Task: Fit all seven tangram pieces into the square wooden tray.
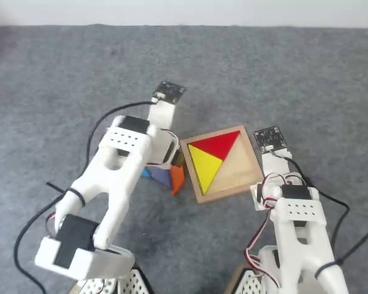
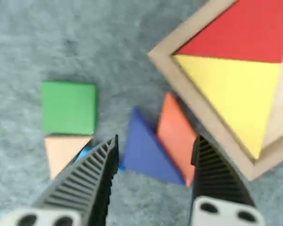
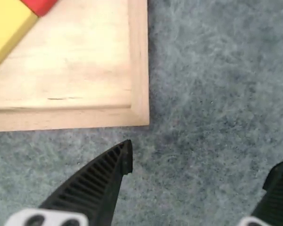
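The square wooden tray [image 1: 248,179] lies mid-table and holds a red triangle [image 1: 218,144] and a yellow triangle [image 1: 203,166]; the rest of its floor is bare wood. My left gripper [image 2: 155,143] hangs open over a blue triangle [image 2: 144,150] and an orange piece [image 2: 177,134] that lie just outside the tray rim [image 2: 198,103]. A green square [image 2: 68,107] and a tan triangle [image 2: 61,150] lie farther from the tray. A light blue piece [image 2: 85,151] is partly hidden by one finger. My right gripper [image 3: 203,162] is open over carpet beside a tray corner [image 3: 139,70].
Grey carpet covers the whole table. The left arm [image 1: 116,177] hides most of the loose pieces in the high view, with only blue [image 1: 161,176] and orange [image 1: 177,179] edges peeking out. The right arm [image 1: 294,211] stands at the tray's near right side.
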